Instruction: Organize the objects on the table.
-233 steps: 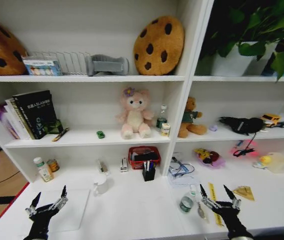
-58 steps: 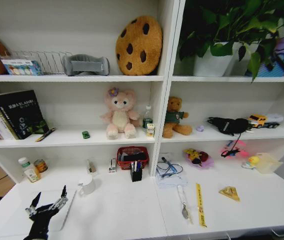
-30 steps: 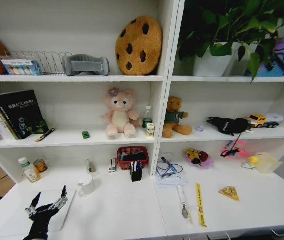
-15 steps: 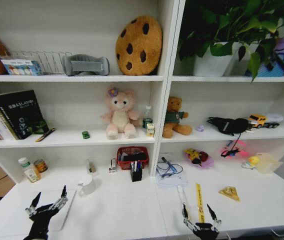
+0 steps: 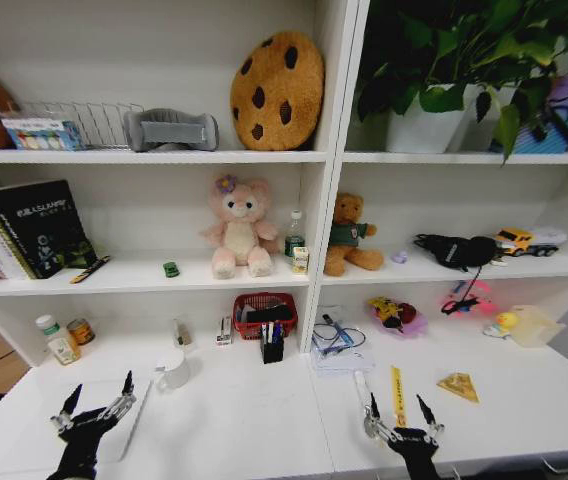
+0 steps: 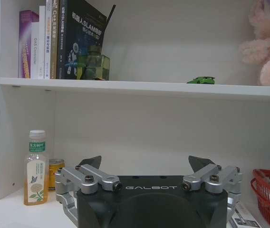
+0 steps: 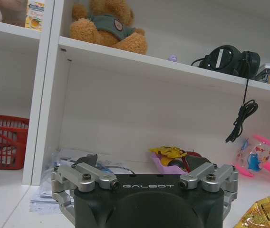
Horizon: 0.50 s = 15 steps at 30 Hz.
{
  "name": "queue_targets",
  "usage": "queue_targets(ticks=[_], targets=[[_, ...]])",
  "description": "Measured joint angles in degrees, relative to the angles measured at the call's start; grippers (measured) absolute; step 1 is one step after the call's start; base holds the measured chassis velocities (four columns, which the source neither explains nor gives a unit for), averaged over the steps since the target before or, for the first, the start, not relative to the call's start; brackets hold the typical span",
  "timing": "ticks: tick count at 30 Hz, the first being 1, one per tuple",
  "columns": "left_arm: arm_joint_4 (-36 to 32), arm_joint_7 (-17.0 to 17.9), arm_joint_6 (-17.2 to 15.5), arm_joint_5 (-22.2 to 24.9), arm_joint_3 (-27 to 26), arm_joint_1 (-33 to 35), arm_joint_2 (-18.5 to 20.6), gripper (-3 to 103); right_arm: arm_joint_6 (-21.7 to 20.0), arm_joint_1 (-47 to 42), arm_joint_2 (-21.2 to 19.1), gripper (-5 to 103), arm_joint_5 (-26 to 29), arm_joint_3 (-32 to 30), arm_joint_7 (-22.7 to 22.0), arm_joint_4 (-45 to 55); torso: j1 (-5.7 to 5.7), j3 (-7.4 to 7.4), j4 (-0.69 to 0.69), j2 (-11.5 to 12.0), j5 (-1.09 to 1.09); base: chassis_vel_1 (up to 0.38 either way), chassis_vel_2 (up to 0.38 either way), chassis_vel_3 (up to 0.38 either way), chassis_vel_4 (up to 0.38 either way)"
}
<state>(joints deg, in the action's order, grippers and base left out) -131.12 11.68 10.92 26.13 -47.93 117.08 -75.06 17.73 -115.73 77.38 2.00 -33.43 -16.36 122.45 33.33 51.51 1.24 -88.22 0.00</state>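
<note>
My right claw [image 5: 400, 421] hung released, empty, just over the table [image 5: 254, 425], poised for its next pick. My left claw [image 5: 94, 405] waited released further along the table, freeing the work

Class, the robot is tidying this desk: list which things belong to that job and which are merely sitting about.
Job: green-capped bottle, white desk, left pincer and right pincer, both open.
Sitting about: green toy car, pink plush, teddy bear, cookie cushion, potted plant.

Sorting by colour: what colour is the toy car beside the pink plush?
Green: the toy car shows best in the left wrist view.
</note>
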Motion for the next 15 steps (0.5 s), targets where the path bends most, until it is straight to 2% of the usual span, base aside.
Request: queue_targets(ticks=[6,15], targets=[[0.0,0.0,0.0,0.0,0.0,0.0,0.0,100,-0.39,1.18,-0.25,100,1.55,-1.56,0.15,-0.64,0.0,0.0,0.0,0.0,0.0,-0.008,-0.021,0.015,0.025],[0.0,0.0,0.0,0.0,0.0,0.0,0.0,100,-3.35,6.23,-1.4,100,7.12,-6.12,0.42,-4.26,0.0,0.0,0.0,0.0,0.0,0.0,0.0,0.0,0.0]])
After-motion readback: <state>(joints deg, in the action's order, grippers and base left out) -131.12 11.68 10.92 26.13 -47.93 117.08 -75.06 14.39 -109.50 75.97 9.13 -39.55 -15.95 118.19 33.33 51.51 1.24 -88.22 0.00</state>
